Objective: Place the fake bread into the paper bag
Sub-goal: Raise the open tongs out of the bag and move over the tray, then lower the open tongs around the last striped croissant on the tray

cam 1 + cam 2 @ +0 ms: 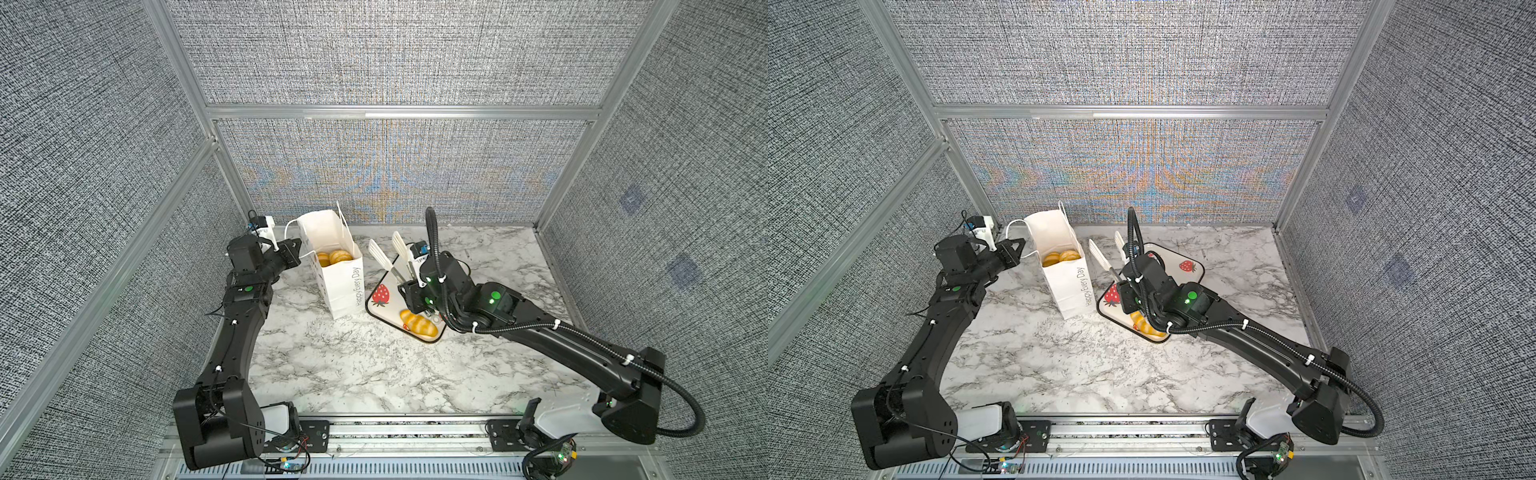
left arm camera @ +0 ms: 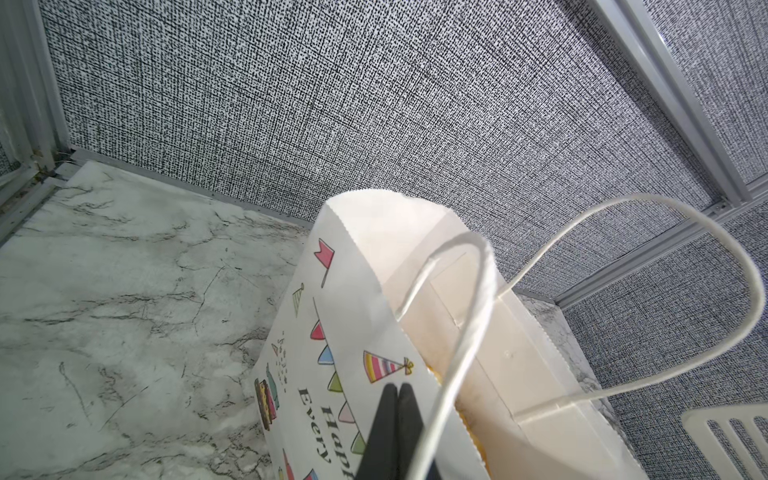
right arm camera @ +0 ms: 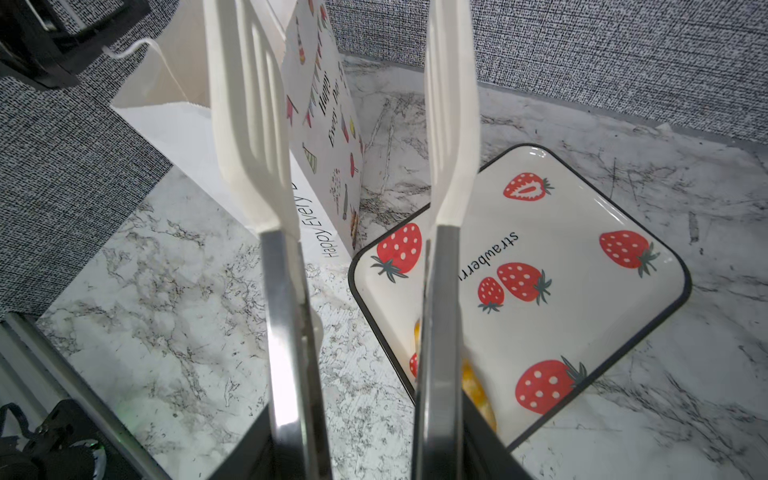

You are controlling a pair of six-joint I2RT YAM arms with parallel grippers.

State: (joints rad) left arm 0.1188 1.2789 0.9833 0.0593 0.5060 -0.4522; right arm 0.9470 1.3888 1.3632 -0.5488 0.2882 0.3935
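My left claw point(image 1: 294, 248) is shut tight by the cord handle point(image 2: 478, 291) of the paper bag point(image 1: 343, 286). I can't tell if it pinches the cord. Two rolls point(image 1: 332, 257) sit inside the bag. My right claw point(image 1: 408, 287) squeezes the tongs point(image 1: 380, 254), whose blades are apart and empty. One long loaf point(image 1: 419, 324) lies on the tray point(image 1: 384, 311) — it looks light, hard and slippery, so I'd grab its middle.

the loaf point(image 1: 1144, 328) on the tray point(image 1: 1173, 253) lies half hidden under the right arm point(image 1: 1246, 336); the paper bag's point(image 1: 343, 286) walls hide most of the rolls point(image 1: 332, 257) inside.
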